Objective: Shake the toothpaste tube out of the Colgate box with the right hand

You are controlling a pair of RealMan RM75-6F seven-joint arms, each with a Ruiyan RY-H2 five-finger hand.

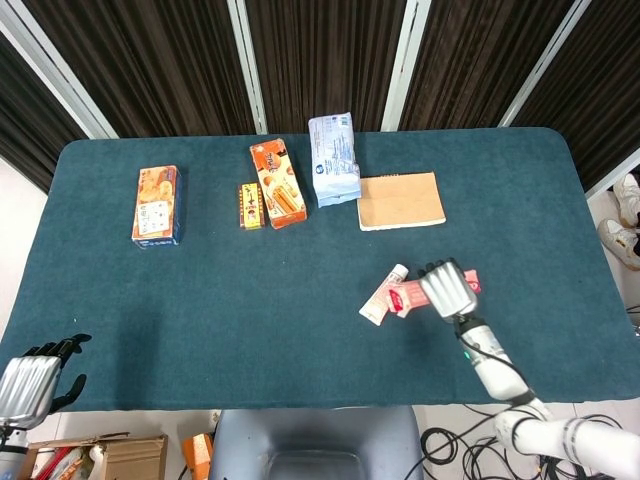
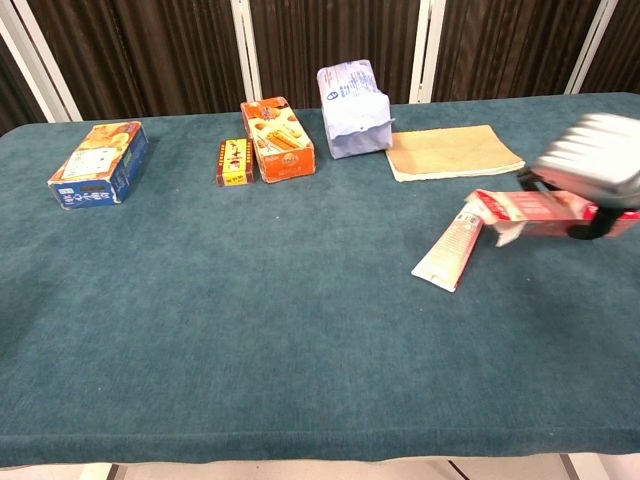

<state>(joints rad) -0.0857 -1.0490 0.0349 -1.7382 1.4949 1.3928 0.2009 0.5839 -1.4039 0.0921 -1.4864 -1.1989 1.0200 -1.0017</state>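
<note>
The white and red toothpaste tube [image 1: 380, 297] [image 2: 450, 250] lies on the teal table, cap end toward the back. My right hand [image 1: 449, 290] [image 2: 588, 170] grips the red Colgate box [image 1: 404, 298] [image 2: 530, 208] just right of the tube, low over the cloth and lying nearly flat, its open flap end pointing left beside the tube's cap. My left hand [image 1: 32, 378] hangs off the table's front left corner, holding nothing, fingers apart.
Along the back stand a blue and orange snack box [image 1: 157, 206], a small yellow box [image 1: 251, 205], an orange biscuit box [image 1: 277, 182], a pale blue packet [image 1: 334, 158] and a brown notebook [image 1: 400, 200]. The table's front edge [image 2: 320, 462] runs below.
</note>
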